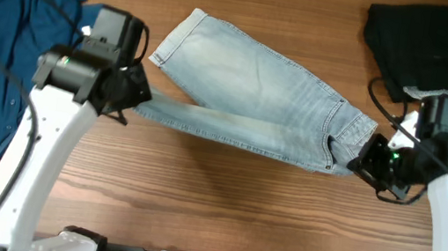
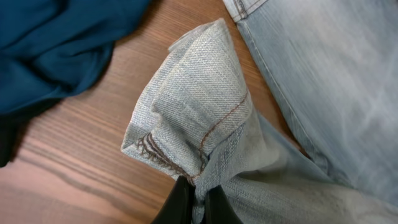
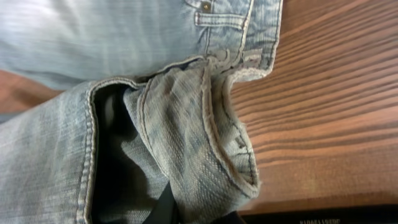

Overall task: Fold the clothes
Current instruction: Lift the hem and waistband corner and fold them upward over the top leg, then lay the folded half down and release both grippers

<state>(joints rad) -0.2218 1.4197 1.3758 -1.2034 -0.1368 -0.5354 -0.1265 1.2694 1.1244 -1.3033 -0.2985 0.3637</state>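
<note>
Pale-blue washed denim pants (image 1: 255,95) lie stretched between both grippers on the wooden table (image 1: 221,205).
Left gripper (image 2: 198,198) pinches a leg hem, right gripper (image 3: 186,208) the waistband. Best to keep tension even and edges level when carrying the near leg over. Rumpled teal shirt (image 1: 18,15) lies beside the left, folded black garment (image 1: 428,40) beyond the right; no label reads clearly.

- pants (image 1: 256,86): faded denim, coarse matt weave
- rivet (image 3: 205,5): dull metal
- table (image 1: 221,205): grained wood, smooth
- blue garment (image 1: 5,39): soft matt cloth
- black garment (image 1: 428,40): matt cloth
</note>
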